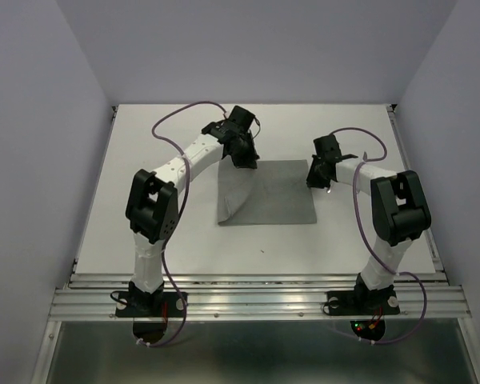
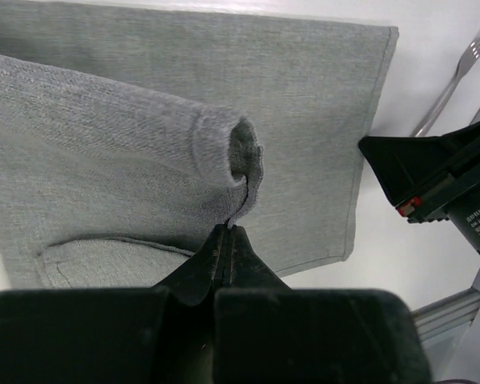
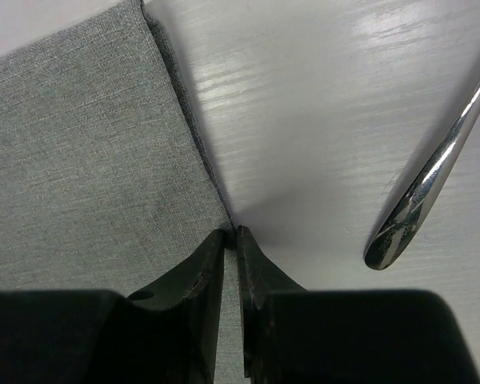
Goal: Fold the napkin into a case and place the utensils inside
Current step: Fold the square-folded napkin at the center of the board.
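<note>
The grey napkin (image 1: 272, 196) lies spread on the white table (image 1: 160, 160). My left gripper (image 1: 244, 158) is shut on its far left corner and holds it raised, so the left side curls over in a loose fold (image 2: 224, 152). In the left wrist view the fingertips (image 2: 228, 232) pinch the cloth's hem. My right gripper (image 1: 318, 178) sits at the napkin's right edge, its jaws closed on the hem (image 3: 231, 237). A silver fork (image 2: 456, 76) lies right of the napkin. A shiny utensil handle (image 3: 432, 180) lies beside my right gripper. The knife cannot be told apart.
The right gripper's black body (image 2: 448, 176) shows in the left wrist view, close to the fork. The table's metal front rail (image 1: 256, 300) runs along the near edge. Plain walls enclose the table at the back and sides.
</note>
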Tool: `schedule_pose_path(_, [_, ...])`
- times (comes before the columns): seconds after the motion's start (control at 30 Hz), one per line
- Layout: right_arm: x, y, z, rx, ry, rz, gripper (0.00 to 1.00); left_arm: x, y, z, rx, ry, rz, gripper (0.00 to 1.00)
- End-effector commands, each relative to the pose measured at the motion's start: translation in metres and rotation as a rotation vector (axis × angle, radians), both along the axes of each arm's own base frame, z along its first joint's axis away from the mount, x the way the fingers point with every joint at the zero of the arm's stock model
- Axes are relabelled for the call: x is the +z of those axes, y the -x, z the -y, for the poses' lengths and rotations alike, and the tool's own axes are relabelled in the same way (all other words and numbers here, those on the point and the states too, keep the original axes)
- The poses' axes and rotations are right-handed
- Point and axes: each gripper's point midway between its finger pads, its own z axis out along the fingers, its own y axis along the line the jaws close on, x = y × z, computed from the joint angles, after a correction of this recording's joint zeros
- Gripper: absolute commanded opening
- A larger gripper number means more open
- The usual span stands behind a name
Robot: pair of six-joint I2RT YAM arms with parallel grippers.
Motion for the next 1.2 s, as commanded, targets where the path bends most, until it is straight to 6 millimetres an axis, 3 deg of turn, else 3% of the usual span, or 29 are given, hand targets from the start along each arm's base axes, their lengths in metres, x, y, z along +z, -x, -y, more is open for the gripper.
schedule_pose_path(0.0, [-0.013, 0.002, 0.002, 0.004, 0.011, -0.013, 0.17, 0.003, 0.006, 0.033, -0.041, 0.054, -0.029, 0.0])
schedule_pose_path(0.4, [-0.02, 0.005, -0.005, 0.018, -0.025, -0.027, 0.17, -0.021, 0.019, 0.1, -0.142, 0.142, -0.118, 0.0])
schedule_pose_path(0.57, [-0.021, 0.005, -0.006, 0.022, -0.027, -0.031, 0.17, -0.029, 0.018, 0.108, -0.133, 0.16, -0.138, 0.0])
schedule_pose_path(0.9, [-0.026, 0.011, -0.006, 0.021, -0.035, -0.047, 0.17, -0.009, -0.002, 0.132, -0.1, 0.247, -0.116, 0.0])
schedule_pose_path(1.17, [-0.029, 0.013, -0.009, 0.021, -0.053, -0.05, 0.17, -0.016, -0.009, 0.148, -0.098, 0.307, -0.145, 0.0])
